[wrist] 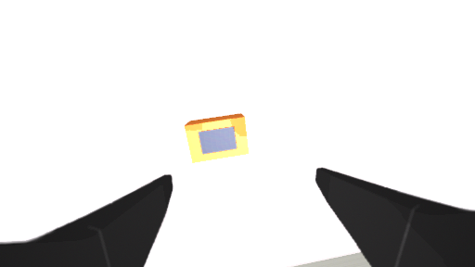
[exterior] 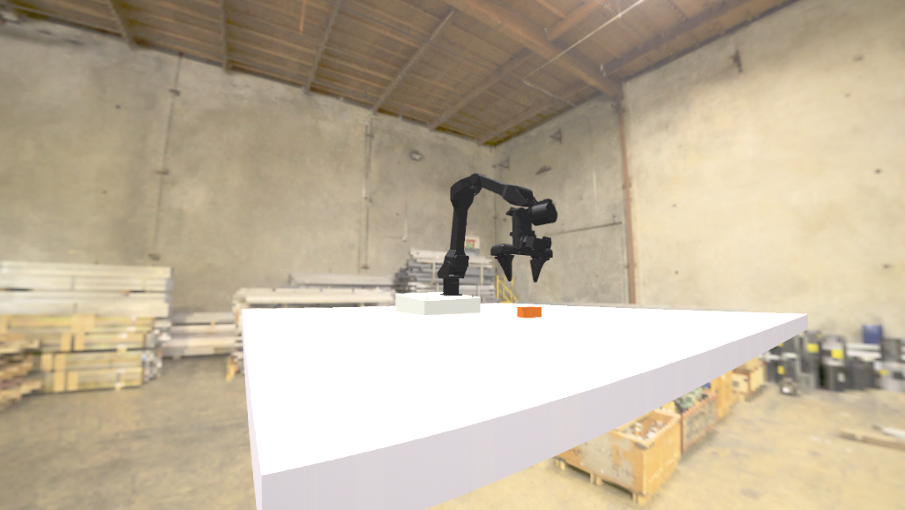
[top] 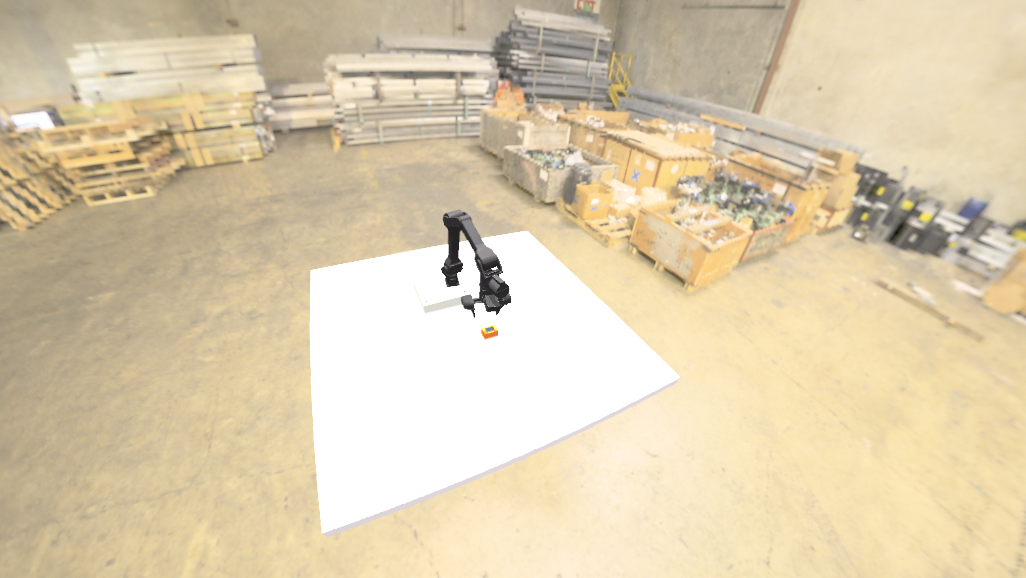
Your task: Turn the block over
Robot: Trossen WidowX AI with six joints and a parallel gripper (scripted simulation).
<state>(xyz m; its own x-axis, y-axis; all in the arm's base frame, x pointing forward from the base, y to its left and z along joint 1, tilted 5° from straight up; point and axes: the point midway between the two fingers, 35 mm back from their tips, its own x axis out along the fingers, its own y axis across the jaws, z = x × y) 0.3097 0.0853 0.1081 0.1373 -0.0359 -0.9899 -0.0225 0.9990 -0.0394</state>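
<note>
The orange block lies flat on the white desk, its blue-grey marked face up (framed in yellow). The gripper hangs well above it, fingers spread wide and holding nothing. From the wrist view the block sits at twelve o'clock, beyond the dark fingertips.

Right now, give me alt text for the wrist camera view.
An orange block lies on the white table, its blue-grey marked side facing up. The open, empty gripper hangs above it, and its two dark fingers frame the bottom of the picture.
</note>
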